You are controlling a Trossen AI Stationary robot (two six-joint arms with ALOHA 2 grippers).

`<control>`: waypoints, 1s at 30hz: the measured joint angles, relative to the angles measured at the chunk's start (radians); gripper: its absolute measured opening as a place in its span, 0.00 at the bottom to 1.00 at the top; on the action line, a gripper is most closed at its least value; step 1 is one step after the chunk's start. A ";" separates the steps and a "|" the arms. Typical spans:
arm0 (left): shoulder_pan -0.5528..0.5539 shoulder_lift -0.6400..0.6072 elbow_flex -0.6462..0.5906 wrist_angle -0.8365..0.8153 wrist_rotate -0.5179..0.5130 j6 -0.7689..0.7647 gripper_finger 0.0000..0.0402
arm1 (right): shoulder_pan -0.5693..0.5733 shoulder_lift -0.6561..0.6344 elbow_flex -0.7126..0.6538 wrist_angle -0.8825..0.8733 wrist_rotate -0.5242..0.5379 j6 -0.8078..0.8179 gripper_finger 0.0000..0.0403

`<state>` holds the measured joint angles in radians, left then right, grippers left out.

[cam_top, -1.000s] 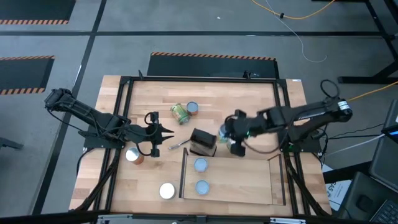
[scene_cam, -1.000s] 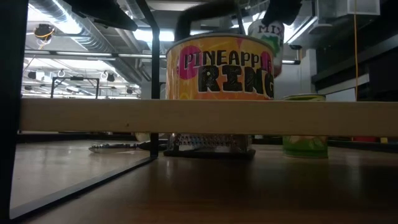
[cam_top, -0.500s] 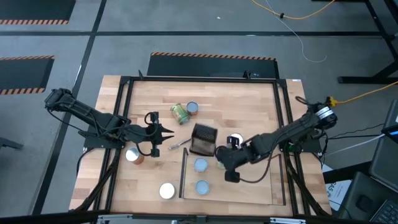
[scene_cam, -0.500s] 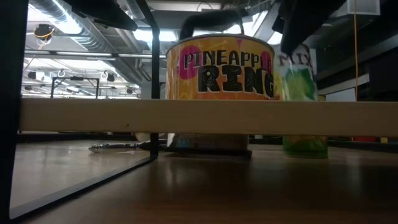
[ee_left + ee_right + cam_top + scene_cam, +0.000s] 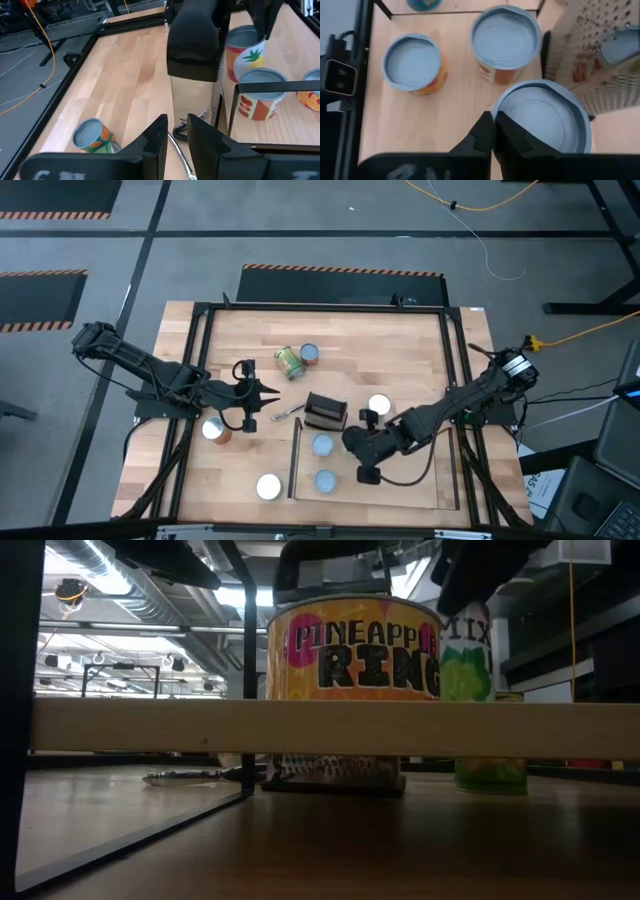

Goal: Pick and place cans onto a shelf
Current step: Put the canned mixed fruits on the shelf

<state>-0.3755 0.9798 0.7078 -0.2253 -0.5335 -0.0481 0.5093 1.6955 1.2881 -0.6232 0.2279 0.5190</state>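
Observation:
My right gripper (image 5: 358, 443) is shut on a green "MIX" can (image 5: 465, 655) with a pale-blue top (image 5: 545, 120). It holds the can over the shelf (image 5: 400, 480), beside two cans (image 5: 322, 445) (image 5: 325, 480) that stand on the shelf board. My left gripper (image 5: 265, 393) waits left of the black box (image 5: 325, 410), open by a narrow gap (image 5: 175, 137) with nothing in it. On the tabletop stand a white-topped can (image 5: 378, 406) and two more cans (image 5: 213, 430) (image 5: 268, 486). A green can (image 5: 289, 363) lies on its side by another (image 5: 310, 354). My right gripper pinches the can's top rim (image 5: 499, 104) between its two fingers, at the edge of the lid. The fingers come slanting down from the table's right. The can stays upright below them. The shelf's front board hides its bottom, so I cannot tell whether it stands on the shelf.
The perforated black box (image 5: 585, 65) stands just beyond the shelf's far rail, close to the held can. A silver utensil (image 5: 285, 413) lies between the box and my left gripper. The shelf board right of the cans (image 5: 455, 110) is bare wood.
My right gripper has carried the can from beside the box's right side toward the table's near edge and down, to a spot over the shelf next to the standing cans. The can stayed upright. The white-topped can on the table has come into view behind it.

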 joint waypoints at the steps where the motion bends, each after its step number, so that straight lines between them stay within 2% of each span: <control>1: 0.000 0.000 0.000 0.000 0.000 0.000 0.17 | 0.003 0.000 0.000 0.011 -0.001 0.000 0.03; 10: 0.000 0.000 0.000 0.000 0.000 0.000 0.17 | 0.022 0.003 -0.001 0.043 0.039 -0.001 0.03; 30: 0.000 0.000 0.000 -0.002 0.004 -0.001 0.17 | 0.024 0.034 0.000 0.041 0.043 -0.005 0.04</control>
<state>-0.3756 0.9798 0.7078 -0.2272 -0.5293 -0.0486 0.5331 1.7294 1.2884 -0.5823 0.2711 0.5140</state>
